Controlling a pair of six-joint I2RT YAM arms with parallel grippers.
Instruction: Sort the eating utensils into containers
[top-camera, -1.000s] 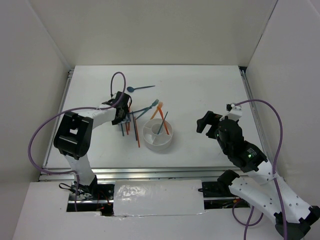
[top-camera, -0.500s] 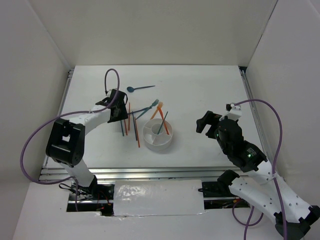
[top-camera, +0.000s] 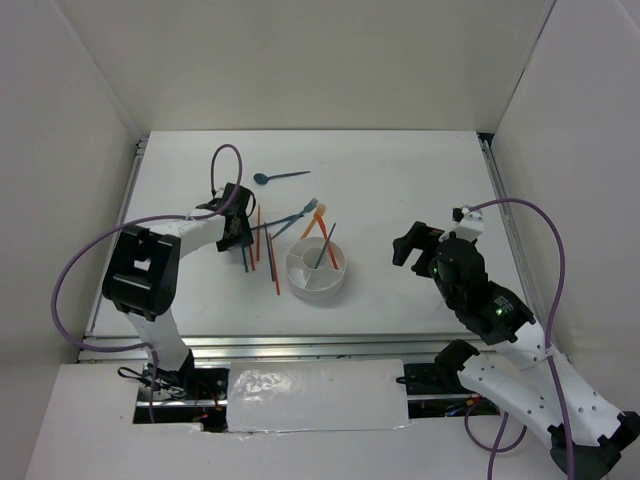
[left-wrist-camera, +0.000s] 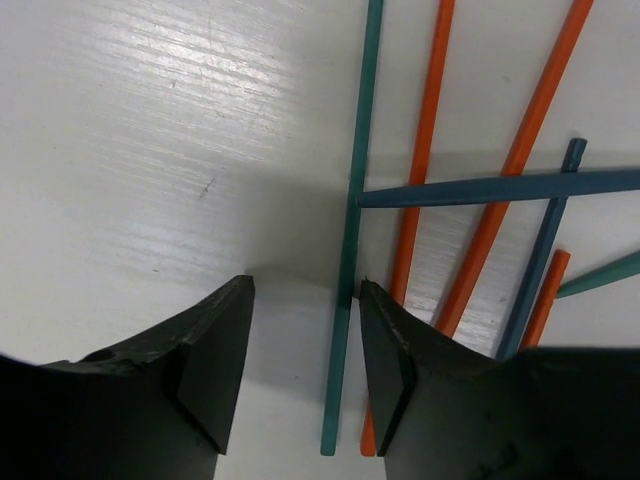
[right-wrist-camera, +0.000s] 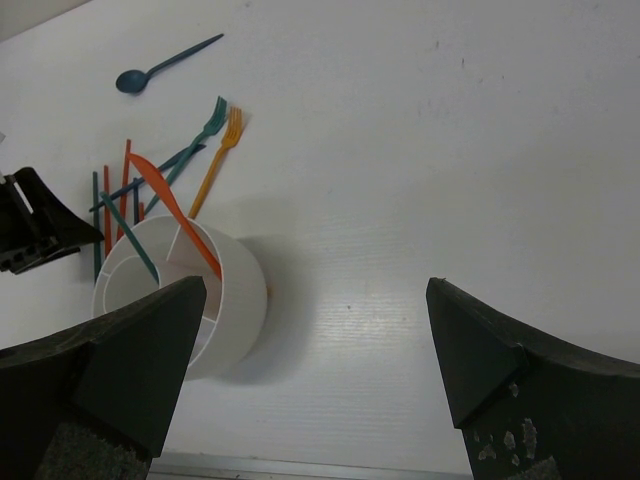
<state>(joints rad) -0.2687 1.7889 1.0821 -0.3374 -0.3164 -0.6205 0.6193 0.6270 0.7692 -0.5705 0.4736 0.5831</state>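
As the left end effector (left-wrist-camera: 305, 300) stands open low over the table (left-wrist-camera: 150, 150) — one dark teal chopstick (left-wrist-camera: 352, 200) lying between its jaws, ungripped — the pick calls next for closing on that stick alone.

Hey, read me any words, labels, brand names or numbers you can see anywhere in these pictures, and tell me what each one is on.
None: no word, label, number or sign can be read in any view. The white holder, the blue spoon and the other loose utensils are plain plastic, and the left arm and right arm show no readable lettering.
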